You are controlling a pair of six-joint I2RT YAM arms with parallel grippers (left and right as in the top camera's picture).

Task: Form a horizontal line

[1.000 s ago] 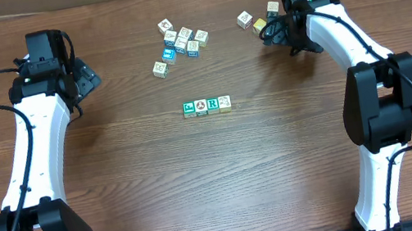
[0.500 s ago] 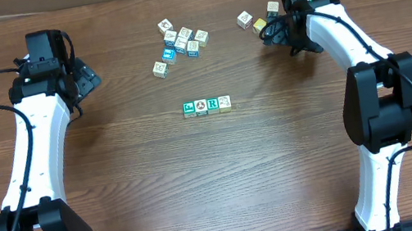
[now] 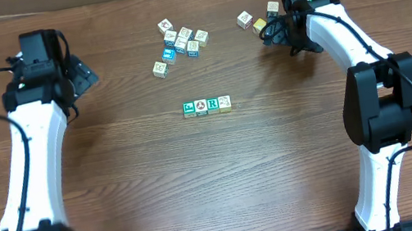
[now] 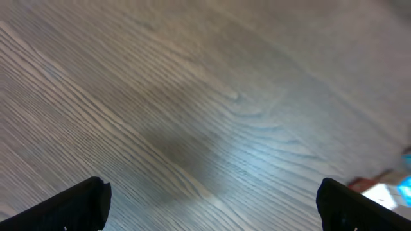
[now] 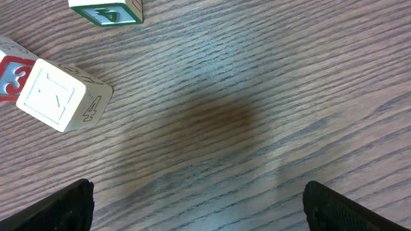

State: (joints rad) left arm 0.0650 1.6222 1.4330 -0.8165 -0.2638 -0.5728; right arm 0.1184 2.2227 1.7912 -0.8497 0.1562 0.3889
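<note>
On the brown wooden table [image 3: 133, 177], the white left arm [image 3: 33, 151] has swung slightly outward while the white right arm [image 3: 342, 32] has not moved. The left gripper [image 3: 81, 72] and right gripper [image 3: 271, 32] both gape empty. The horizontal line [image 3: 207, 105] of four small touching toy cubes sits unchanged mid-table, so the task looks finished.
</note>
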